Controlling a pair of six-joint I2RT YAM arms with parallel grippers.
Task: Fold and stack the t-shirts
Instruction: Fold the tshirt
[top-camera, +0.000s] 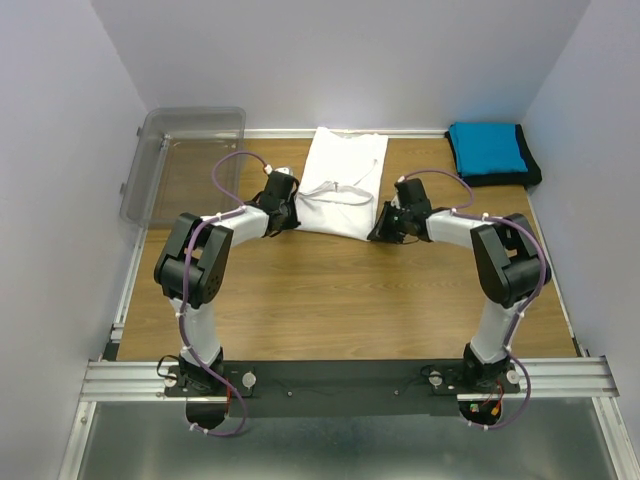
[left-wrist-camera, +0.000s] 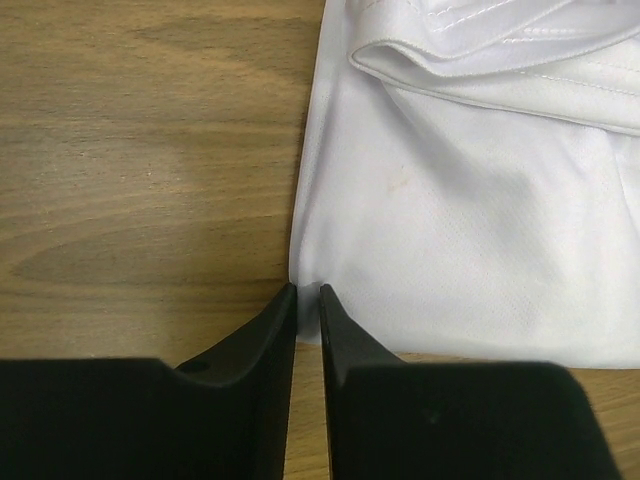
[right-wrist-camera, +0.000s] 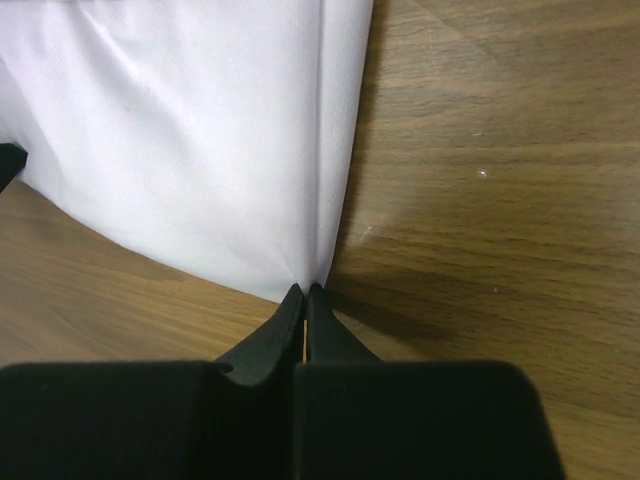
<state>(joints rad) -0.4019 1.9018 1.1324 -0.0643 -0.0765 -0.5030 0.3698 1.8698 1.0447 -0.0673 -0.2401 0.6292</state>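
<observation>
Table: wood-grain top, arms mounted at its near edge.

White t-shirt: partly folded, lying flat at the far middle of the table, between the two grippers; a folded layer with stitched hem shows on top in the left wrist view.

Blue t-shirt: folded, in the far right corner, lying on top of the black t-shirt, whose edge shows at its right and near sides; both well apart from the white one.

Clear plastic bin: far left corner, at the table's edge.

Left gripper: low over the table at the white shirt's near left corner; fingers drawn narrow, a thin slit between them, tips at the cloth's corner; whether cloth is caught in the slit cannot be told.

Right gripper: at the shirt's near right corner; fingers pressed together, pinching the corner, creases in the cloth running to the tips.
</observation>
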